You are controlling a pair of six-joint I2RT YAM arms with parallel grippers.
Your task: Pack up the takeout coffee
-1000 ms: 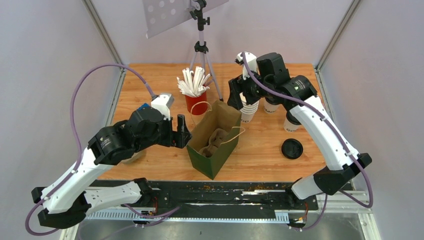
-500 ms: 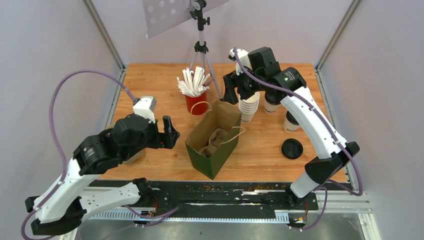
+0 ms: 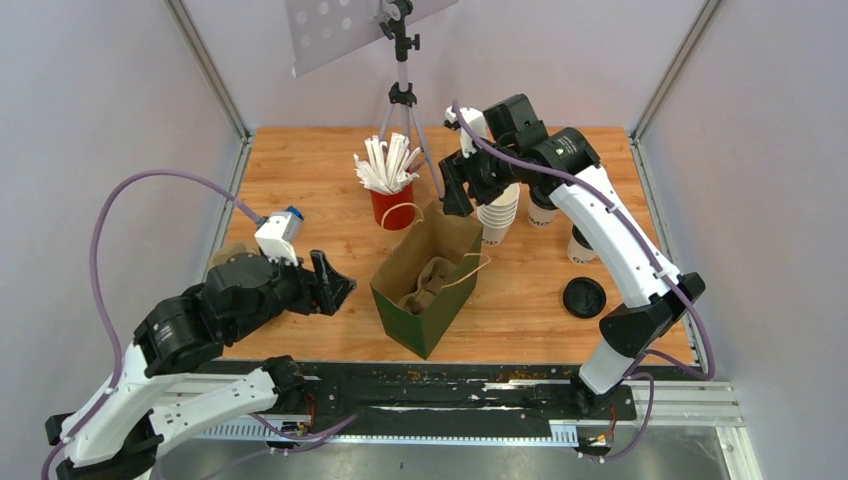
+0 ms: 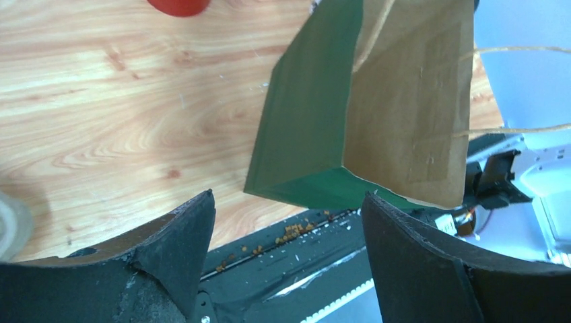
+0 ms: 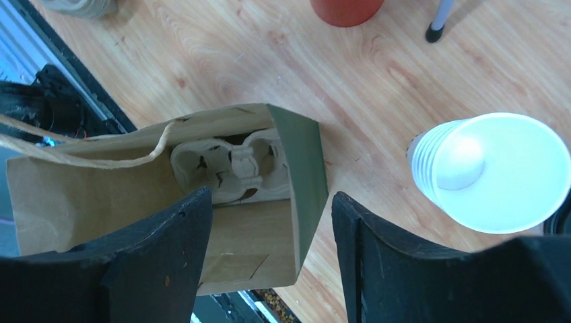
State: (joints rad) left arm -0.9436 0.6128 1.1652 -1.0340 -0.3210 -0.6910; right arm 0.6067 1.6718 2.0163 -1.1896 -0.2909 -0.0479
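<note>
A green paper bag point(image 3: 425, 285) stands open mid-table with a cardboard cup carrier point(image 3: 428, 280) inside. Two single white paper cups point(image 3: 541, 214) point(image 3: 579, 249) stand at the right, partly hidden behind my right arm. A round black lid point(image 3: 584, 297) lies near the right edge. My right gripper point(image 3: 453, 193) is open and empty above the bag's far edge, left of the nested cup stack point(image 3: 497, 215). In the right wrist view the gripper point(image 5: 269, 256) looks down on the bag point(image 5: 306, 175) and carrier point(image 5: 232, 165). My left gripper point(image 3: 333, 285) is open and empty, left of the bag point(image 4: 303, 114).
A red cup of white straws point(image 3: 390, 200) stands behind the bag, beside a tripod point(image 3: 403, 95). The cup stack also shows in the right wrist view point(image 5: 495, 171). A tan object point(image 3: 232, 254) lies partly hidden under my left arm. A black rail point(image 3: 450, 385) runs along the near edge.
My left gripper has pulled back from the bag's left side toward the near left. My right gripper has barely moved.
</note>
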